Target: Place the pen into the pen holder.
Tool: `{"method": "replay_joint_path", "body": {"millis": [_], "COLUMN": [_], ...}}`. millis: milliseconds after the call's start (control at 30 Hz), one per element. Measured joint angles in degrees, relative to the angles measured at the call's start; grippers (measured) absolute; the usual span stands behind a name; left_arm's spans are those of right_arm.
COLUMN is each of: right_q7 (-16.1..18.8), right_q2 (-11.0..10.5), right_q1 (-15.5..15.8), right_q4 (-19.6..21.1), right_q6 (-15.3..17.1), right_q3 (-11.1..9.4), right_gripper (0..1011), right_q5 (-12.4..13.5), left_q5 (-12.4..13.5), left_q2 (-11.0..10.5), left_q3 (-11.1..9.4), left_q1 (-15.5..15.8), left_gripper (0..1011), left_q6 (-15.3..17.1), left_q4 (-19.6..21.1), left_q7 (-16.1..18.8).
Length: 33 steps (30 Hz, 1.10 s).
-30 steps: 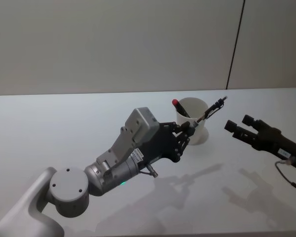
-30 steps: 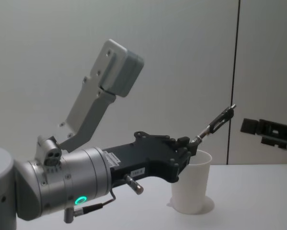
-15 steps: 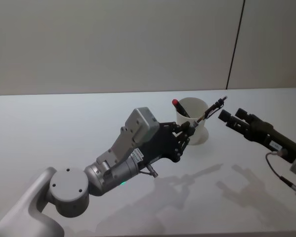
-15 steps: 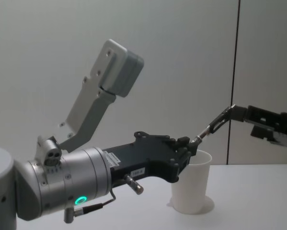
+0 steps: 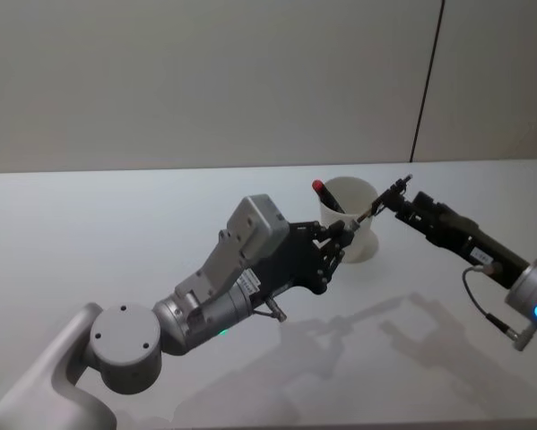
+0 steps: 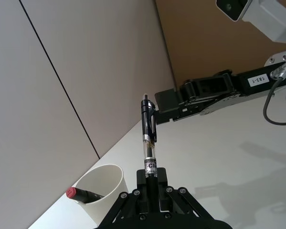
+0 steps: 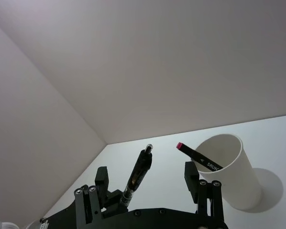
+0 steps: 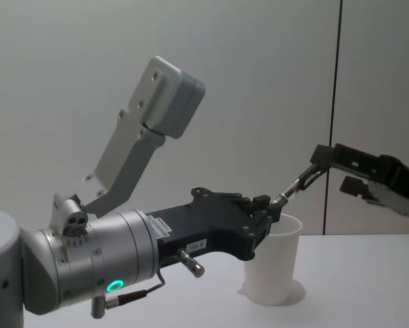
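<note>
My left gripper is shut on the lower end of a black-and-clear pen, holding it tilted up just above the rim of the pen holder, a white paper cup. A red-capped marker leans inside the cup. My right gripper has reached the pen's upper end. In the right wrist view its open fingers stand on either side of the pen, without touching it. From the chest, the right gripper sits at the pen tip, above the cup.
The white table stretches left and in front of the cup, with a plain wall behind. The left arm's grey wrist camera housing rises high in the chest view. A cable hangs from the right arm.
The right gripper has moved left from the table's right side up to the pen's upper end, and now straddles it. The left gripper and the pen have stayed still.
</note>
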State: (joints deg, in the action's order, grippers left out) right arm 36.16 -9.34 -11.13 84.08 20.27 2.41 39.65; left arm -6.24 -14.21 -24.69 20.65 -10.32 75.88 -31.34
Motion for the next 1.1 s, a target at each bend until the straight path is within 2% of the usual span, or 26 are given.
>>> {"method": "replay_joint_path", "body": {"millis": [500,1100], "right_q7": [-1.45,2.74], "right_q2": [0.98,1.10], "right_q1": [-1.59,-3.75], "right_q4": [-2.73,-6.64], "right_q6": [0.10,-0.59], "right_q3": [1.41,2.32], "right_gripper": [1002,1002], "right_q5": [2.63,6.01], "left_q5": [0.00,0.00], "left_q2": [0.00,0.00], "left_q3": [0.00,0.00], "left_q1": [0.00,0.00], "left_gripper": [135,135], "left_q6": [0.00,0.00], "left_q4": [0.00,0.00], "left_q7": [0.00,0.00]}}
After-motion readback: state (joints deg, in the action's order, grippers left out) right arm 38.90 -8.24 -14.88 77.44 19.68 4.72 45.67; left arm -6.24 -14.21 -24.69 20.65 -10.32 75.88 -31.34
